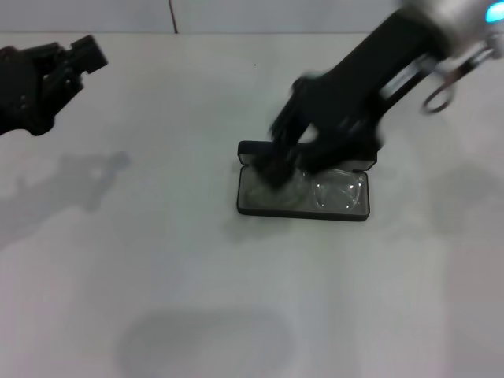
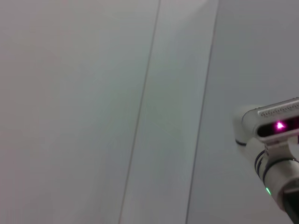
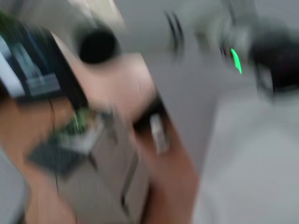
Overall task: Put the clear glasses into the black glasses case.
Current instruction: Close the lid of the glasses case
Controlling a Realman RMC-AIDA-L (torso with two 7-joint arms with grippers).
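Observation:
The black glasses case [image 1: 246,201] lies open in the middle of the white table, its lid [image 1: 250,149] standing at the far side. The clear glasses [image 1: 331,191] lie inside it on the grey lining. My right gripper [image 1: 277,169] reaches down from the upper right and hovers over the case's left half, its dark fingers blurred by motion and partly hiding the glasses. My left gripper [image 1: 83,57] is moving at the far left, well away from the case. The right wrist view is smeared and shows neither case nor glasses.
The white table [image 1: 157,276] spreads around the case. In the left wrist view only a grey wall and part of the other arm [image 2: 273,144] show.

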